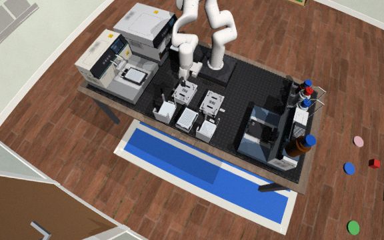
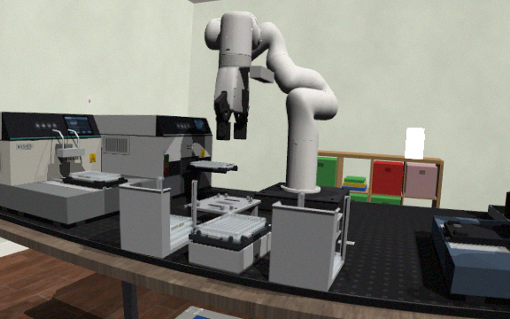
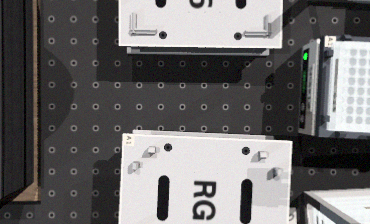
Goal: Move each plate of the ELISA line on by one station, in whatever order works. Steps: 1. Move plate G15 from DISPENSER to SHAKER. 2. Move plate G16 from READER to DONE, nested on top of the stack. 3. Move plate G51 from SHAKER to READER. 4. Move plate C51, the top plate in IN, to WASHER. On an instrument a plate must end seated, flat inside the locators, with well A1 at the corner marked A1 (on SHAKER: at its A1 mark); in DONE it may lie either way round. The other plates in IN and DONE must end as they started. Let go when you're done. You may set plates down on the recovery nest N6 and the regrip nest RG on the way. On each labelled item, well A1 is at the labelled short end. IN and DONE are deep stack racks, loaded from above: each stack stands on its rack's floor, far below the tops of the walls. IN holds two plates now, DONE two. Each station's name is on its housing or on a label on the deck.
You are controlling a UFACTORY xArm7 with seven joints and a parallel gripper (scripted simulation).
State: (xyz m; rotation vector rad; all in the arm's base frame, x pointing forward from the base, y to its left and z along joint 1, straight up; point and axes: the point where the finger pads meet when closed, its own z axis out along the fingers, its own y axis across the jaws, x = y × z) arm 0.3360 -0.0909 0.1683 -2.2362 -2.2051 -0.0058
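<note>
My gripper point(image 2: 230, 131) is open and empty, high above the deck. It hangs over the gap between the RG nest point(image 3: 206, 181) and the N6 nest point(image 3: 201, 22); both nests are bare. In the top view the gripper point(image 1: 183, 82) is over the far end of the RG nest point(image 1: 185, 93). A white well plate point(image 2: 230, 225) point(image 1: 187, 118) sits on the SHAKER and also shows in the wrist view point(image 3: 358, 86). Another plate point(image 1: 135, 75) lies on the WASHER deck. A plate point(image 2: 212, 166) rests on the READER tray. I cannot read any plate labels.
The DONE rack point(image 1: 165, 111) stands left of the SHAKER and the IN rack point(image 1: 207, 131) right of it; tall white walls hide their stacks. The blue DISPENSER point(image 1: 262, 133) and several bottles point(image 1: 305, 100) stand at the right end. The arm base point(image 1: 217, 68) is behind the nests.
</note>
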